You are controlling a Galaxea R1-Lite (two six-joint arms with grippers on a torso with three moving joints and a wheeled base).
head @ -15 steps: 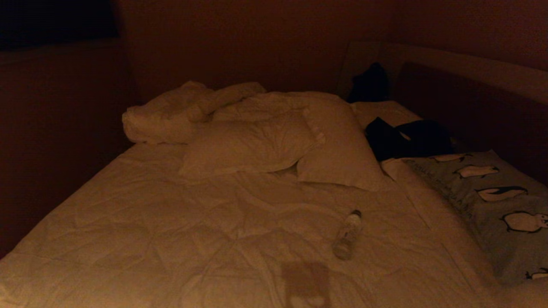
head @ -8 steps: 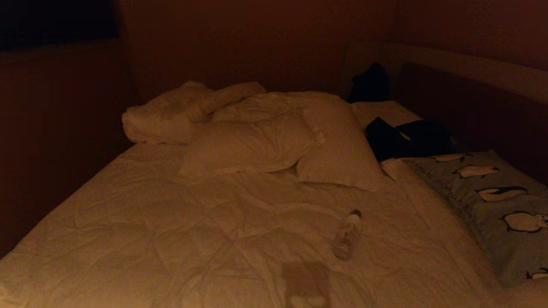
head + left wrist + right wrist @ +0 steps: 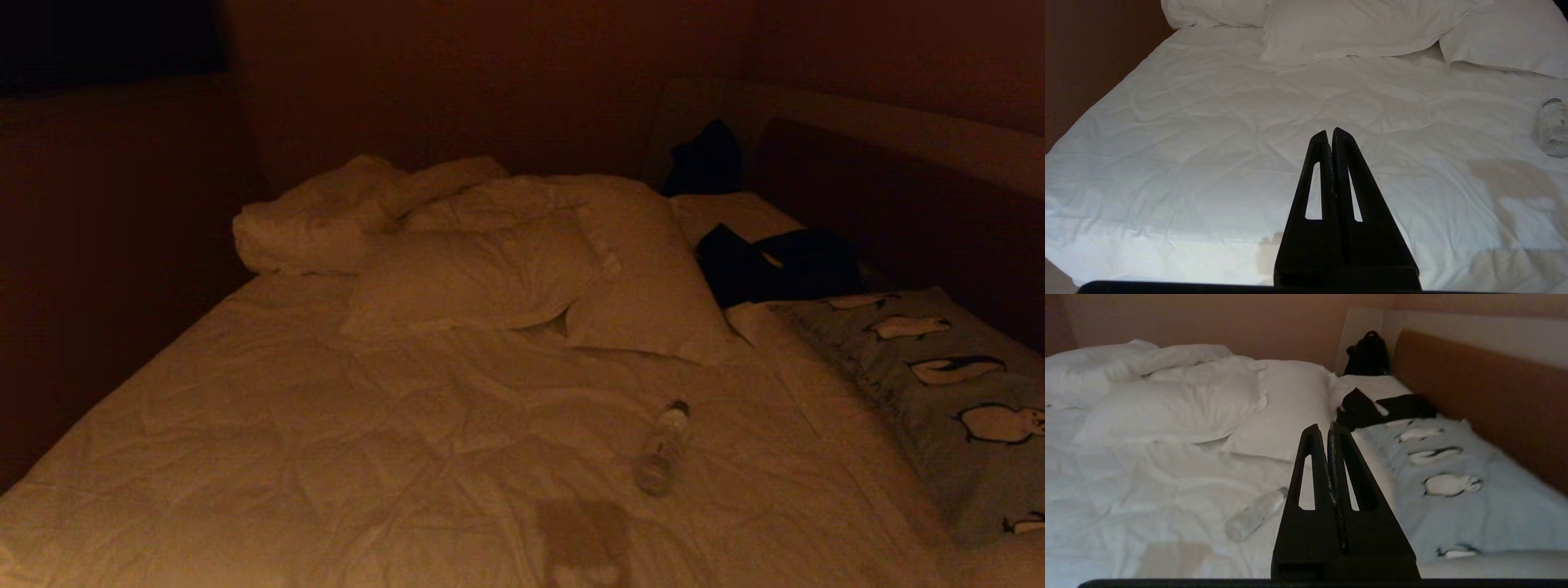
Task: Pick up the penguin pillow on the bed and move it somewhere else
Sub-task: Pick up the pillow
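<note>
The penguin pillow, pale grey-blue with a row of black-and-white penguins, lies flat along the right side of the bed beside the headboard. It also shows in the right wrist view as the pillow. My right gripper is shut and empty, held above the duvet short of the pillow. My left gripper is shut and empty over the near part of the duvet. Neither arm appears in the head view.
A clear plastic bottle lies on the duvet near the pillow's left. Two plain white pillows and a bunched quilt sit at the far end. Dark clothing lies beyond the penguin pillow, a dark bag in the corner. The wooden headboard runs along the right.
The scene in the head view is unchanged; nothing on the bed has moved.
</note>
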